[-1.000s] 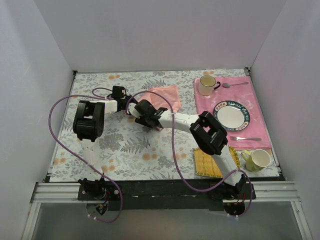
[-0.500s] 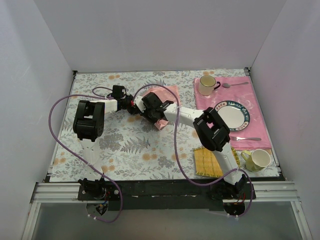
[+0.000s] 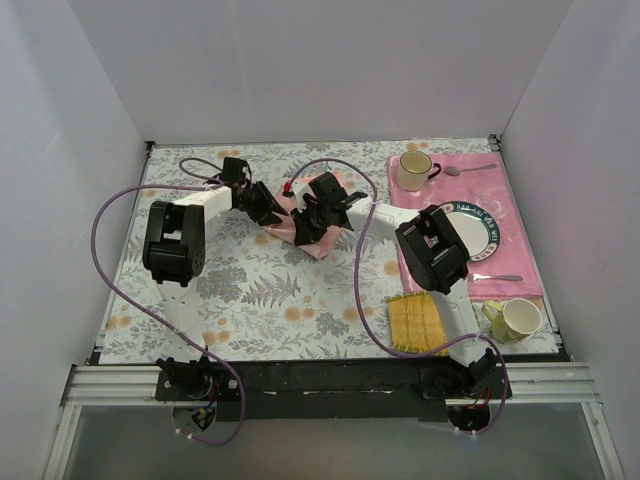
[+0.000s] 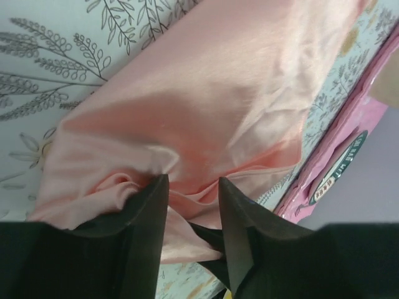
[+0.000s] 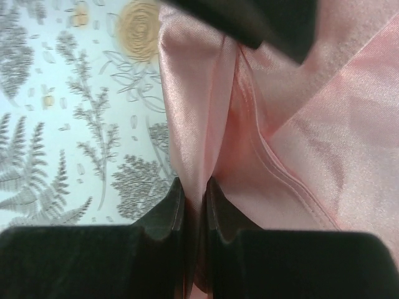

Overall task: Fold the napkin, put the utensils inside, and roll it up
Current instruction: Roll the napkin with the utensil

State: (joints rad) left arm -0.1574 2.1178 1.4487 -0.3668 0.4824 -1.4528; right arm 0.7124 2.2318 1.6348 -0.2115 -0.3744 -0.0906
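Napkin [image 3: 318, 243] lay bunched on the floral tabletop [image 3: 250, 290], toward the far middle and just left of the deeper pink placemat [image 3: 522, 250], and both arms met over it. In my left wrist view the left end effector [image 4: 193, 208] had its two dark fingers [image 4: 146, 218] parted, with loose folds of satin lying in the gap between them. I read it as released, not squeezing the cloth. The right end effector [image 5: 195, 205] was clenched on the napkin: its fingers were almost together, and a thin fold of the pink satin ran down between them. The rest of the cloth spread off to the right of that view over the leaf print. From overhead the two end effectors sat close together, the left at the cloth's left side and the right near its middle. On the placemat stood a cream mug [image 3: 413, 170], a plate [image 3: 462, 231], a silver spoon [image 3: 470, 168] and a fork [image 3: 492, 277]. A yellow-green mug [image 3: 515, 318] and a yellow mat [image 3: 418, 325] sat nearer the bases.
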